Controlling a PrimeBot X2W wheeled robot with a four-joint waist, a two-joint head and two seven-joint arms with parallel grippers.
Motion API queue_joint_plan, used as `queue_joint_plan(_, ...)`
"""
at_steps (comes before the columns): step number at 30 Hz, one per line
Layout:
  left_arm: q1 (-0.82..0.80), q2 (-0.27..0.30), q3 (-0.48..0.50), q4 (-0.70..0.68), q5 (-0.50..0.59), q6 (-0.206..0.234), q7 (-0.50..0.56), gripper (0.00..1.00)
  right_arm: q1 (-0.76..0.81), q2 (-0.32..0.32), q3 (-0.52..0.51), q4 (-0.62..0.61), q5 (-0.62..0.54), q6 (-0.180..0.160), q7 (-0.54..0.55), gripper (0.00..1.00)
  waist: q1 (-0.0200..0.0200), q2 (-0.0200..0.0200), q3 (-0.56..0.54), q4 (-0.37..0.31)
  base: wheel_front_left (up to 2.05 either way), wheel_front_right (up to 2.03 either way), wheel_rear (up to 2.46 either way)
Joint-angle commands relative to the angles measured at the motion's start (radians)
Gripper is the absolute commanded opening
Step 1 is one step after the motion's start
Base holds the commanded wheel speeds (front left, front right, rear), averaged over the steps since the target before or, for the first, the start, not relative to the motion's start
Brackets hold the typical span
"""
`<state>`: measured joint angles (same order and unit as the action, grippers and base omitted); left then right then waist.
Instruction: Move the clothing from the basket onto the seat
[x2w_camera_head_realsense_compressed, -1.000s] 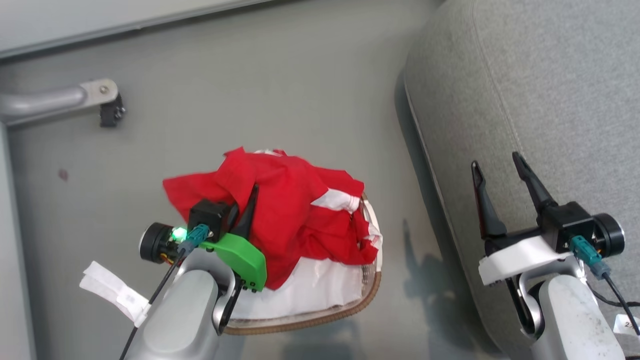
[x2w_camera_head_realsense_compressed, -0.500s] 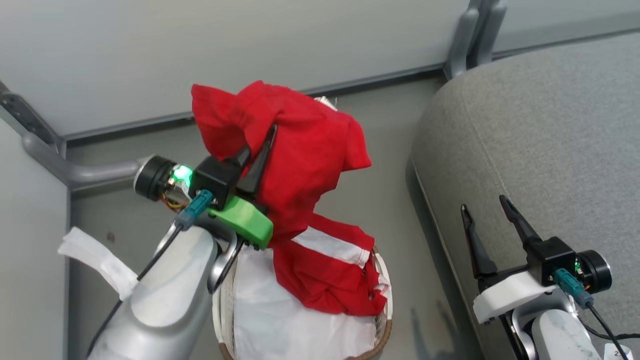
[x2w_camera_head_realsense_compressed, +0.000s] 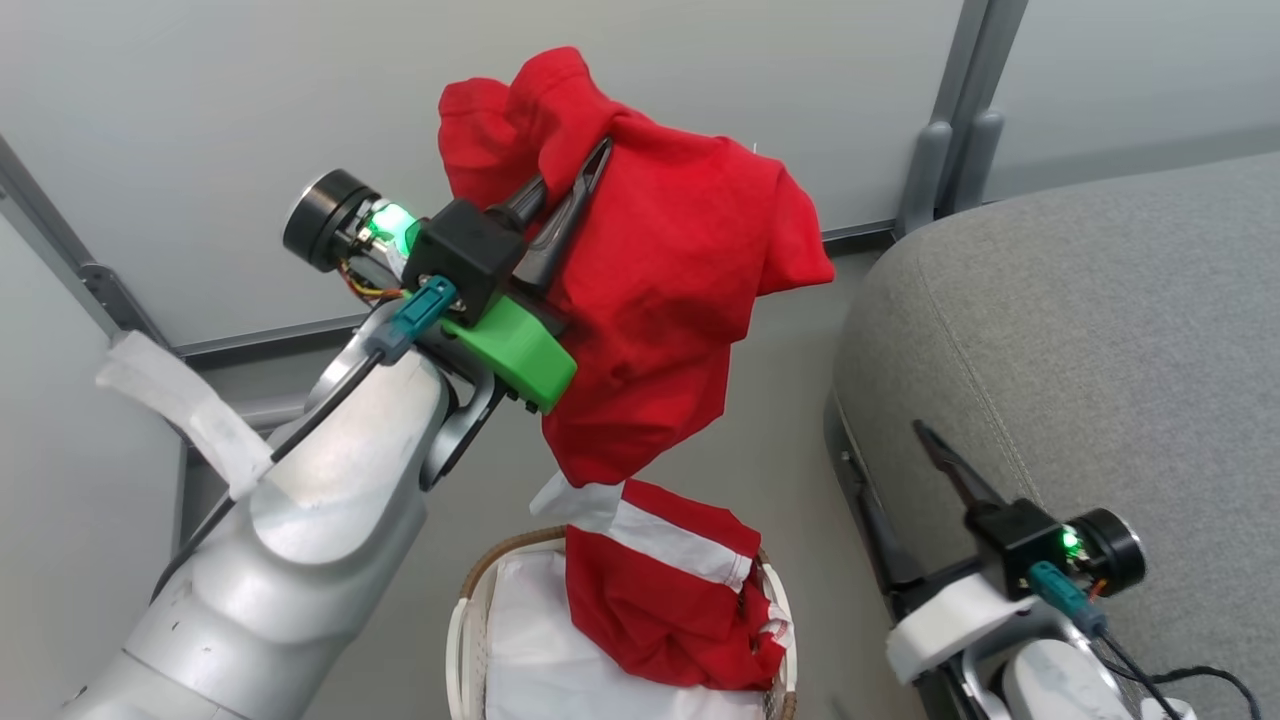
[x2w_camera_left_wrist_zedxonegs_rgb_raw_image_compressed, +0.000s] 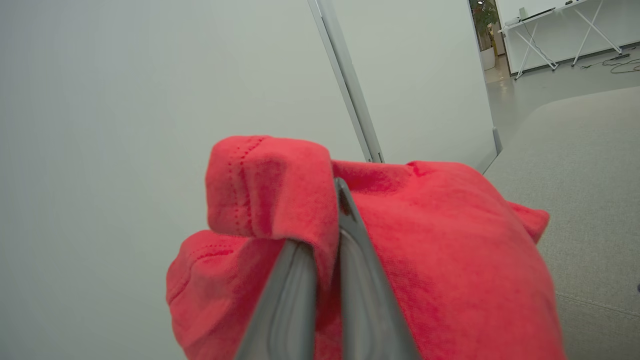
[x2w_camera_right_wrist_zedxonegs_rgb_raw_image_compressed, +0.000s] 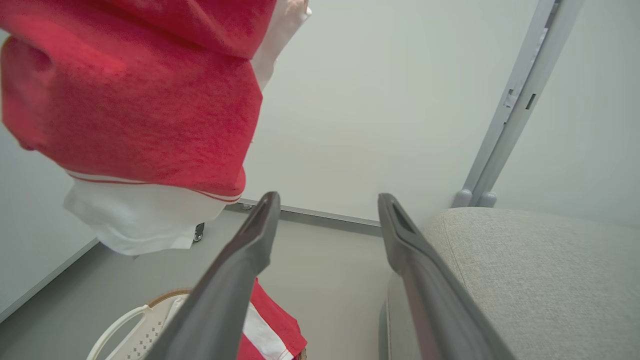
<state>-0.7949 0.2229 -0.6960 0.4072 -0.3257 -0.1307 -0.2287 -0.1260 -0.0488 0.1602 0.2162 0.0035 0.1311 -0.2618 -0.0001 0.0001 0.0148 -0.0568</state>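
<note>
Left gripper (x2w_camera_head_realsense_compressed: 575, 175), clamped on the clothing (x2w_camera_head_realsense_compressed: 680, 270), holds it high, probably so its hem clears the basket (x2w_camera_head_realsense_compressed: 470, 610) toward the seat (x2w_camera_head_realsense_compressed: 1100, 330); right gripper (x2w_camera_head_realsense_compressed: 885, 445) idle, fingers spread.

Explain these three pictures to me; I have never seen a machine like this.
This is a wheeled robot with two arms, each ending in a two-fingered gripper. One picture looks down from its head; the other two look along each gripper from the wrist. The left gripper is shut on a red garment, which hangs above the basket on the floor. More red clothing with a white band lies in the basket. The right gripper is open and empty, near the edge of the grey seat.
</note>
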Motion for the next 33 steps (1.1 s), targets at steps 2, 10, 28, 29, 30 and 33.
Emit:
queue_joint_plan(2, -0.033, -0.01, -0.013, 0.006, -0.014, 0.0, 0.005, 0.0, -0.021, -0.003, 0.043, 0.005, -0.009, -0.001, -0.005, 1.0, 0.0001, -0.0001, -0.01, 0.013, 0.0, 0.0, 0.0)
queue_joint_plan(10, -0.094, -0.046, -0.046, 0.049, -0.024, 0.004, 0.042, 0.0, -0.098, -0.003, 0.213, 0.02, 0.058, -0.001, -0.005, 1.0, 0.0001, -0.0001, -0.018, 0.032, 0.0, 0.0, 0.0)
queue_joint_plan(28, -0.145, -0.158, -0.122, 0.112, -0.084, 0.007, 0.084, 0.0, -0.318, -0.003, 0.268, 0.189, 0.101, -0.001, -0.005, 1.0, 0.0001, -0.0001, -0.008, 0.098, 0.0, 0.0, 0.0)
queue_joint_plan(29, -0.146, -0.16, -0.127, 0.108, -0.089, 0.007, 0.089, 0.0, -0.325, -0.003, 0.263, 0.198, 0.094, -0.001, -0.005, 1.0, 0.0001, -0.0001, -0.007, 0.102, 0.0, 0.0, 0.0)
queue_joint_plan(30, -0.147, -0.162, -0.131, 0.104, -0.094, 0.006, 0.093, 0.0, -0.332, -0.003, 0.258, 0.206, 0.087, -0.001, -0.005, 1.0, 0.0001, -0.0001, -0.007, 0.104, 0.0, 0.0, 0.0)
queue_joint_plan(33, -0.143, -0.164, -0.141, 0.089, -0.116, 0.005, 0.102, 0.0, -0.358, -0.003, 0.243, 0.227, 0.068, -0.001, -0.005, 1.0, 0.0001, -0.0001, -0.005, 0.112, 0.0, 0.0, 0.0)
